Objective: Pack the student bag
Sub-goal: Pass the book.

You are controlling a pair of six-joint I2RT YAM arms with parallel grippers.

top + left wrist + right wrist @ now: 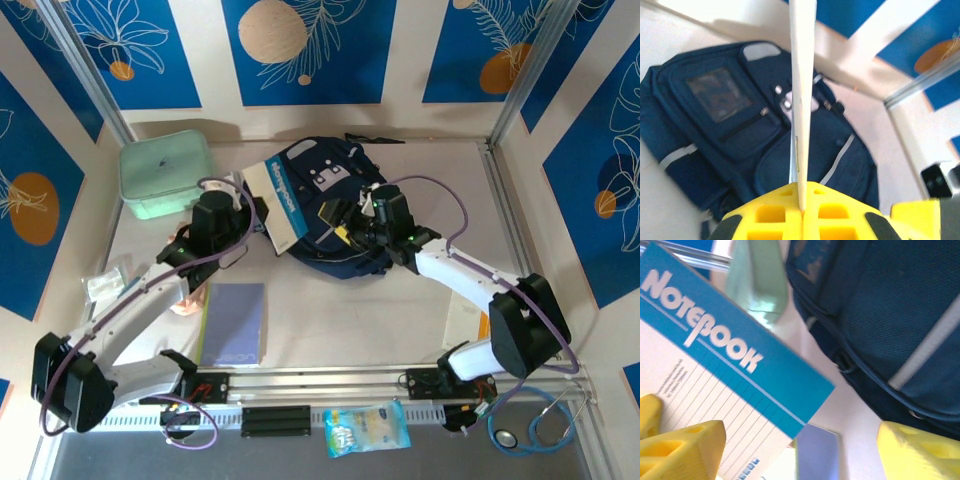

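REMOTE RIG: My left hand is clamped shut on one edge of a blue-and-white notebook. It holds the notebook clear of the surface, leaning over the left side of the student bag. On the left wrist view the yellow fingers pinch the notebook edge-on, so I judge it is lined up to pass to my right hand.

My right hand hovers over the bag's front, just right of the notebook, with its jaws spread wide and nothing in them. I judge it is placed to take the notebook from my left hand.

The bag lies flat at the far middle of the surface, front pocket up. A mint box sits far left and a lavender book lies near left. A snack packet and a stethoscope wait at the near edge.
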